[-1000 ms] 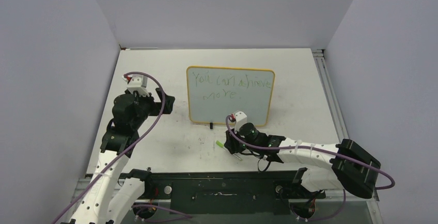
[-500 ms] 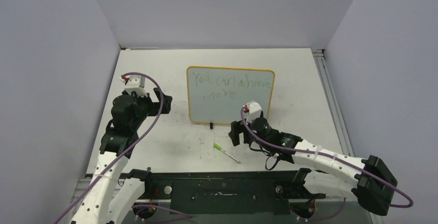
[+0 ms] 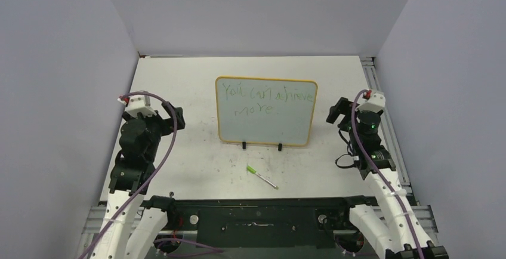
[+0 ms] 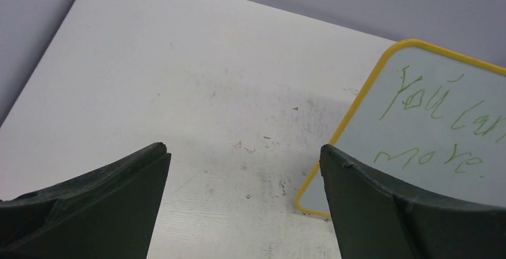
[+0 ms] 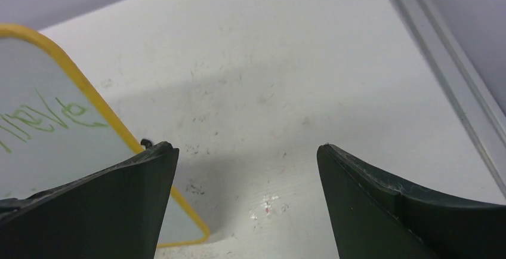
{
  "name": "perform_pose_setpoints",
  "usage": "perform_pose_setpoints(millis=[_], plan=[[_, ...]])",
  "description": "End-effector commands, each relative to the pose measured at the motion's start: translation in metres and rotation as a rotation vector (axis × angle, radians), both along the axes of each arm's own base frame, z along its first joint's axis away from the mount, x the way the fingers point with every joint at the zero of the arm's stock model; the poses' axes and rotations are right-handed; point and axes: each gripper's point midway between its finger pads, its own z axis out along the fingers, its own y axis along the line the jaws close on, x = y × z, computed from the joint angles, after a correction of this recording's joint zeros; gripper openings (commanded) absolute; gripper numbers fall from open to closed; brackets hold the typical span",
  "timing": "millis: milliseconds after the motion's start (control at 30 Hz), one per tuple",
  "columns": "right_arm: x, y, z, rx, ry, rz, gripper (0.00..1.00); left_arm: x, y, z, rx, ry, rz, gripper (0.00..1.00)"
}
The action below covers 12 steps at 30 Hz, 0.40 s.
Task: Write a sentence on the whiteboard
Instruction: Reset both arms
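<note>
The whiteboard (image 3: 268, 129) stands upright on two black clip feet at mid-table, with a yellow frame. The sentence (image 3: 265, 99) in green marker fills two lines across its upper half. A green-capped marker pen (image 3: 261, 176) lies loose on the table in front of the board. My left gripper (image 3: 170, 116) hovers left of the board, open and empty. My right gripper (image 3: 336, 110) hovers right of it, open and empty. In the left wrist view, the left gripper (image 4: 243, 148) faces the whiteboard's (image 4: 417, 139) left edge. The right gripper (image 5: 244, 147) sees the whiteboard's (image 5: 36, 151) right edge.
A metal rail (image 3: 382, 113) runs along the table's right edge beside my right arm. Purple walls close in the left, right and back. A black mounting bar (image 3: 256, 217) spans the near edge between the arm bases.
My right gripper opened and let go of the marker, which now lies on the table. That arm swung from in front of the board to its right side. My left arm drew back leftward.
</note>
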Motion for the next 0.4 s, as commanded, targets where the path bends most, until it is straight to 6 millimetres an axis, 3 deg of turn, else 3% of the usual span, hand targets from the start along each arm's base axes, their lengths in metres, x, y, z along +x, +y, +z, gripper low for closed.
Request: perform_pose_setpoints(millis=[0, 167, 367], plan=[[-0.003, -0.026, 0.045, -0.025, -0.176, -0.103, 0.90, -0.005, 0.025, 0.022, 0.001, -0.050, 0.140, 0.96], [-0.014, -0.037, 0.060, -0.039, -0.247, -0.151, 0.90, -0.007, 0.034, 0.022, 0.021, -0.046, 0.182, 0.96], [-0.017, -0.037, 0.066, -0.038, -0.263, -0.152, 0.90, -0.008, 0.029, 0.022, 0.035, -0.044, 0.143, 0.96]])
